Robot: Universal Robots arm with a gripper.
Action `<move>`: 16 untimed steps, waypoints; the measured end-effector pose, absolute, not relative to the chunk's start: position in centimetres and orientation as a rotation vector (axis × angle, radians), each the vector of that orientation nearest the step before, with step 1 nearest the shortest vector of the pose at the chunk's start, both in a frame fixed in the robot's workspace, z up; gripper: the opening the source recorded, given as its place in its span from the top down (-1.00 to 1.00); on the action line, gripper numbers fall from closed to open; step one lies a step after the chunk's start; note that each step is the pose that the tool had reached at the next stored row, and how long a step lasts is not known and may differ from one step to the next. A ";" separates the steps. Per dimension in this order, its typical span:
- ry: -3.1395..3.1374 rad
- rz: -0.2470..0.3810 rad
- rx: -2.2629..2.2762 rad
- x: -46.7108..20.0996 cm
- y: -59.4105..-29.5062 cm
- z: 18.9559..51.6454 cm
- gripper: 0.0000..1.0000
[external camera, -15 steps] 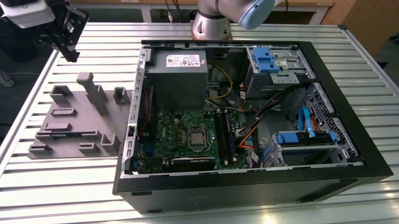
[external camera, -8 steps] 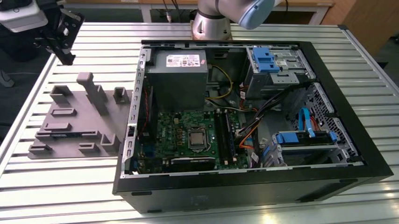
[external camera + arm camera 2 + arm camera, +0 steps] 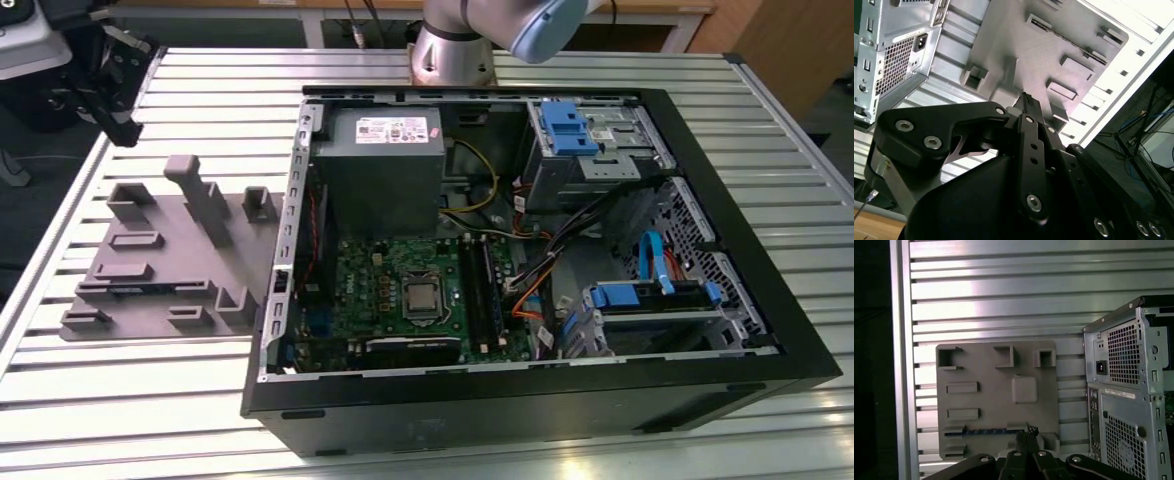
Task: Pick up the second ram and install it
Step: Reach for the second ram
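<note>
I'm at the pick step: gripper [image 3: 1030,431], closed up and empty, hangs clear of the grey tray [image 3: 989,375], second ram [image 3: 979,431] lying in the tray's edge slot; grabbing needs it opened and lined up lengthwise.

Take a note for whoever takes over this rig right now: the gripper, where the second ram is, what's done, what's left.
Gripper: shut and empty, hanging over the grey tray, apart from it.
Second ram: on edge in a slot of the tray, which lies on the table beside the open computer case.
Done: nothing on this ram; it is not gripped.
Left: the pick-up, and seating it on the motherboard.
</note>
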State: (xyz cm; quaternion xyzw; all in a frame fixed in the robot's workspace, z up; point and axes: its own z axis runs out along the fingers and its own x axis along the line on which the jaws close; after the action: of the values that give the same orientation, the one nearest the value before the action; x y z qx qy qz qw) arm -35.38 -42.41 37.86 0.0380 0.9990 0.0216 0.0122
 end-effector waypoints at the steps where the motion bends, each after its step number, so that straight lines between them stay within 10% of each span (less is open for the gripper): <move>1: 3.114 0.068 0.118 -35.6 -42.5 37.8 0.79; 16: 3.114 0.067 0.118 -39.1 -43.5 37.7 0.79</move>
State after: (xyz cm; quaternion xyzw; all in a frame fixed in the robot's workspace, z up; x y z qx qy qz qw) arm -39.15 -43.46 37.67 0.0379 0.9990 0.0216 0.0122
